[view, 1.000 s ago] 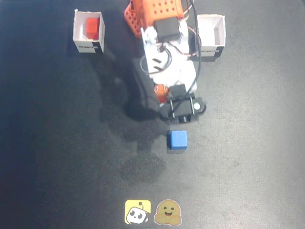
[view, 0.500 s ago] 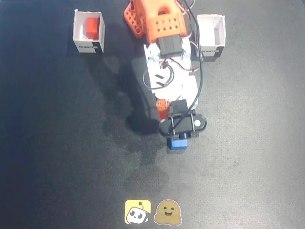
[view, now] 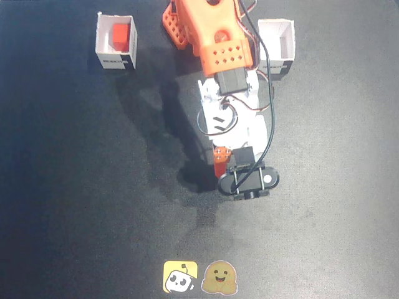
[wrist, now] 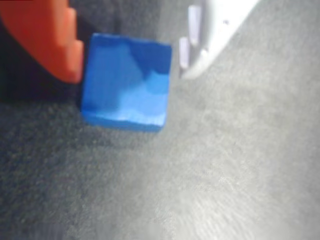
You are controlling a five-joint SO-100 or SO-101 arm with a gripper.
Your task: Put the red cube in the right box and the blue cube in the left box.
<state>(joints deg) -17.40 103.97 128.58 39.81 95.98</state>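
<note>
the dark surface (view: 75, 205) carried everything. the arm (view: 224, 81) reached from the top of the fixed view down toward the middle, bent over so that its wrist hid what lay under it. the box on the left of that view (view: 115, 42) already held the red cube (view: 120, 35); the box on the right of that view (view: 276, 47) was empty. the claw (wrist: 131, 55) stood spread about the blue cube (wrist: 126, 80), the orange finger touching or nearly touching its left face in the wrist view and the white one just beside its right face, not yet clamped. the cube sat flat on the surface between them, a little turned against the fingers.

it looked light, stiff and matte, unlikely to slip or crush. the two opposite side faces seemed the right place to grip, squarely and low enough that it would not twist out.
</note>
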